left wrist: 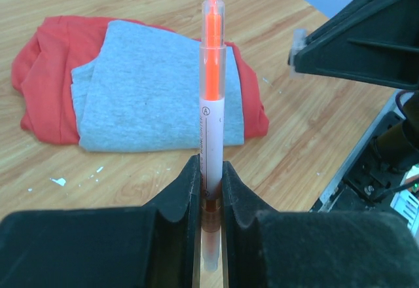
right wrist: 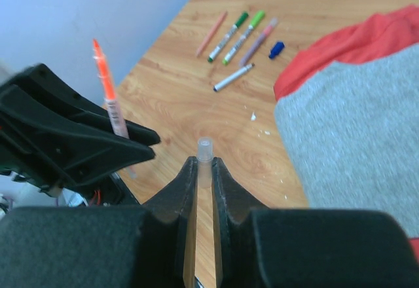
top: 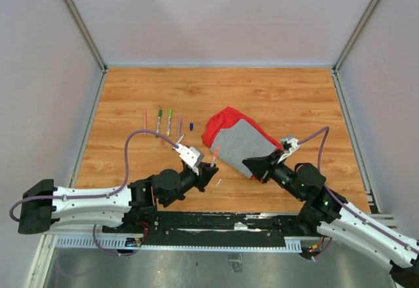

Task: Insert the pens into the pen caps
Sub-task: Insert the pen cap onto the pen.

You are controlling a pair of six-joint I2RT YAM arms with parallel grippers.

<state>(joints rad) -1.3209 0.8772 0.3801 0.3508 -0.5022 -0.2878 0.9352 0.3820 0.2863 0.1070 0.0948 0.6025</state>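
While the left gripper [top: 211,169] and right gripper [top: 262,170] face each other beside the cloth [top: 243,141] from above, the left wrist view shows the orange pen [left wrist: 211,105] clamped upright. The right's jaws pinch what seems a clear cap [right wrist: 205,148]; any tilt could jam tip against rim.

Left gripper [left wrist: 210,170] clamped, right gripper [right wrist: 204,169] clamped

Folded cloth [top: 239,137] in the middle, pen row [top: 169,123] just left, bare table [top: 294,98] beyond.
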